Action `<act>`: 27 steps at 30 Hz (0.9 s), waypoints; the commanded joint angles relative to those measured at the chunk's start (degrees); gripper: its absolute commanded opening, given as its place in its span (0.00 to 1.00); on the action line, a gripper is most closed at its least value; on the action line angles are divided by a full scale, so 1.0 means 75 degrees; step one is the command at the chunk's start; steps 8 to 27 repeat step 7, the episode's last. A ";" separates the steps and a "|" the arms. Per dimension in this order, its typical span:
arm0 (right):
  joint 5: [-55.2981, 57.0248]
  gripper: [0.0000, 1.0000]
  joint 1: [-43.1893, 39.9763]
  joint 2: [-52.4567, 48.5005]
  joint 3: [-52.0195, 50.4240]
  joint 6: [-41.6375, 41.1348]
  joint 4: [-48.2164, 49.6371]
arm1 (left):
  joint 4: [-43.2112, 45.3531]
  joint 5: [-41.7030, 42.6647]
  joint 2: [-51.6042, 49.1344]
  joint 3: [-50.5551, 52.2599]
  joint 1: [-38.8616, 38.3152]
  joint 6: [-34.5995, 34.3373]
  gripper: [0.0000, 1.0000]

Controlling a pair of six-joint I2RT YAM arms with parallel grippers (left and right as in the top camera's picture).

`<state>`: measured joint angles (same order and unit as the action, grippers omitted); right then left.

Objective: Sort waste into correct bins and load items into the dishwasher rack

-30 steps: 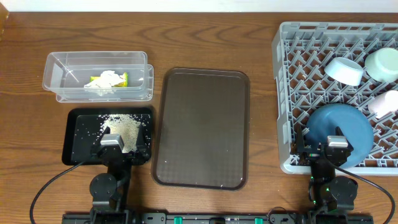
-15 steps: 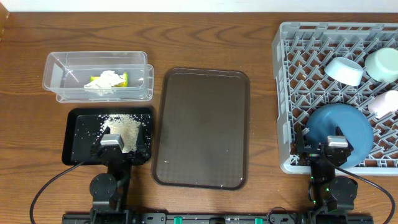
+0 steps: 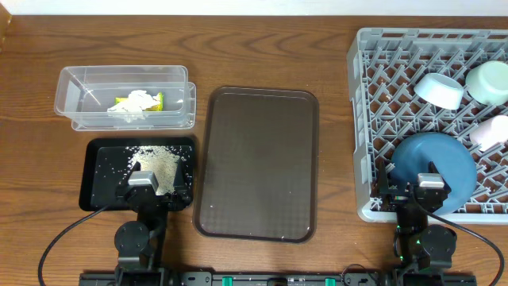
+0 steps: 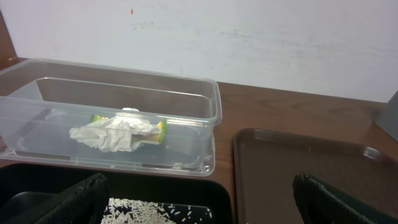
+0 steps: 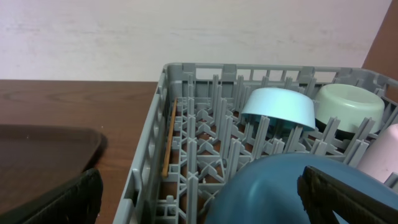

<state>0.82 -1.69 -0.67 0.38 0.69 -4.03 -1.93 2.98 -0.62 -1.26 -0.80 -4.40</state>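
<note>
Surface: wooden table (image 3: 262,56), brown, grain running left to right.
Room: plain white wall (image 4: 249,37) behind the table's far edge.
Centre: dark brown serving tray (image 3: 258,159) with a raised rim. It sits between the bins on the left and the rack on the right, with bare wood on both sides.
Left edge: clear tub (image 3: 79,119) at the far side and black tray (image 3: 91,175) just in front of it, the two nearly touching.
Right edge: grey rack (image 3: 365,119). Its right side runs out of the overhead view.
Wrapper (image 3: 136,104): crumpled, white with yellow-green print, lying on the tub floor.
Rice (image 3: 159,165): white grains heaped in the black tray toward its right half, with stray grains scattered to the left.
Plate (image 3: 432,159): blue, leaning in the rack's near corner.
Light blue bowl (image 3: 439,90): tipped mouth-down on the pegs, far side of the rack.
Mint bowl (image 3: 488,81): just right of the light blue bowl.
Pink cup (image 3: 492,131): at the rack's right side, between the mint bowl and the plate.
Left gripper (image 4: 200,186): fingers spread wide, holding nothing, over the near edge of the black tray.
Right gripper (image 5: 200,174): fingers spread wide, holding nothing, at the rack's near wall by the plate.
</note>
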 commanded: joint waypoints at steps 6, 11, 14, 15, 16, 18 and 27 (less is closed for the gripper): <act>-0.0058 0.99 -0.0079 0.0047 -0.0009 0.0090 -0.0035 | -0.0265 -0.0117 0.0044 0.0137 0.0032 0.0102 0.97; -0.0058 0.99 -0.0079 0.0047 -0.0009 0.0090 -0.0035 | -0.0265 -0.0114 0.0044 0.0137 0.0032 0.0102 0.96; -0.0058 0.99 -0.0079 0.0047 -0.0009 0.0090 -0.0035 | -0.0265 -0.0114 0.0044 0.0137 0.0032 0.0102 0.96; -0.0058 0.99 -0.0079 0.0047 -0.0009 0.0090 -0.0035 | -0.0265 -0.0114 0.0044 0.0137 0.0032 0.0102 0.96; -0.0058 0.99 -0.0079 0.0047 -0.0009 0.0090 -0.0035 | -0.0265 -0.0114 0.0044 0.0137 0.0032 0.0102 0.96; -0.0058 0.99 -0.0079 0.0047 -0.0009 0.0090 -0.0035 | -0.0265 -0.0114 0.0044 0.0137 0.0032 0.0102 0.96; -0.0058 0.99 -0.0079 0.0047 -0.0009 0.0090 -0.0035 | -0.0265 -0.0114 0.0044 0.0137 0.0032 0.0102 0.96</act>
